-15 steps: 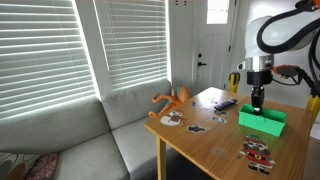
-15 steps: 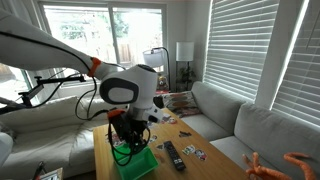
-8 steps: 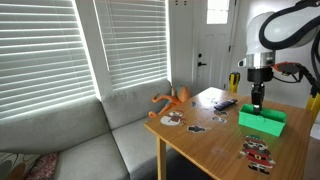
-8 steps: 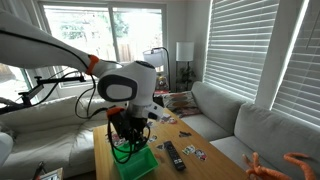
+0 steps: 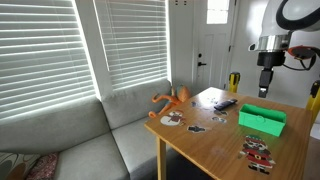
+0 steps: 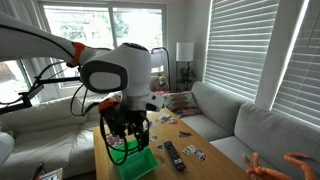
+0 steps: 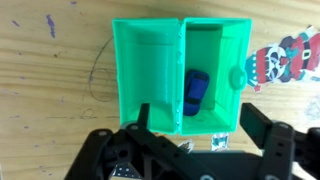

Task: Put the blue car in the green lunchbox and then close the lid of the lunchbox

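Observation:
The green lunchbox (image 7: 175, 60) lies open on the wooden table (image 7: 50, 100), its lid (image 7: 145, 70) folded out to the left in the wrist view. The blue car (image 7: 195, 92) rests inside the right half. My gripper (image 7: 203, 128) hangs above the box, open, with nothing between its dark fingers (image 7: 262, 125). In both exterior views the gripper (image 5: 266, 90) (image 6: 128, 138) is well above the lunchbox (image 5: 262, 120) (image 6: 134, 164), apart from it. The car is hidden in those views.
An orange toy (image 5: 172, 99) lies at the table's sofa-side edge. A dark remote (image 6: 174, 155) and picture cards (image 5: 258, 150) (image 7: 283, 58) lie around the box. A grey sofa (image 5: 90, 135) stands beside the table.
The gripper went from partly closed to open, left the blue car in the lunchbox, and rose straight up away from the box.

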Robot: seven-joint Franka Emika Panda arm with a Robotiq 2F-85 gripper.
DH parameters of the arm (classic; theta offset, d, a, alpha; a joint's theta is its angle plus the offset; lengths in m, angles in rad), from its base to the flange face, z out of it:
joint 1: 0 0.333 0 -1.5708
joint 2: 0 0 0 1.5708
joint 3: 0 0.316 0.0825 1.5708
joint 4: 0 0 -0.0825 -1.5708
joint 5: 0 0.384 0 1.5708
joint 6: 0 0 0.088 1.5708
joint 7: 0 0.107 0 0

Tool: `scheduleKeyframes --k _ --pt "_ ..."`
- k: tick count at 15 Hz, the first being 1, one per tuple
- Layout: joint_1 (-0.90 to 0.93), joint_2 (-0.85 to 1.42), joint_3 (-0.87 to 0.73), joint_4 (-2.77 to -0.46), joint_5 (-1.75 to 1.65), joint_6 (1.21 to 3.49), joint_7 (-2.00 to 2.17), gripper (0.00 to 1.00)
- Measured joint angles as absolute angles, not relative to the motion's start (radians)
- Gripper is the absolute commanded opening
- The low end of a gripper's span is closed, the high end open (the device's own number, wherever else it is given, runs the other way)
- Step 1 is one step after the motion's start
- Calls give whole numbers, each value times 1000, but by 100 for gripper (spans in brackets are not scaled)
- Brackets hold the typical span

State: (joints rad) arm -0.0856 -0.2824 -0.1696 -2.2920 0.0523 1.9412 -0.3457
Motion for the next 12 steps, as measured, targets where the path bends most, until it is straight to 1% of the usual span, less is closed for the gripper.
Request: scheduleKeyframes --k 6,12 --pt "-135 -264 -282 -2293 54 1885 -564 100" --pt "-133 -264 -269 -2293 54 1886 -558 100"
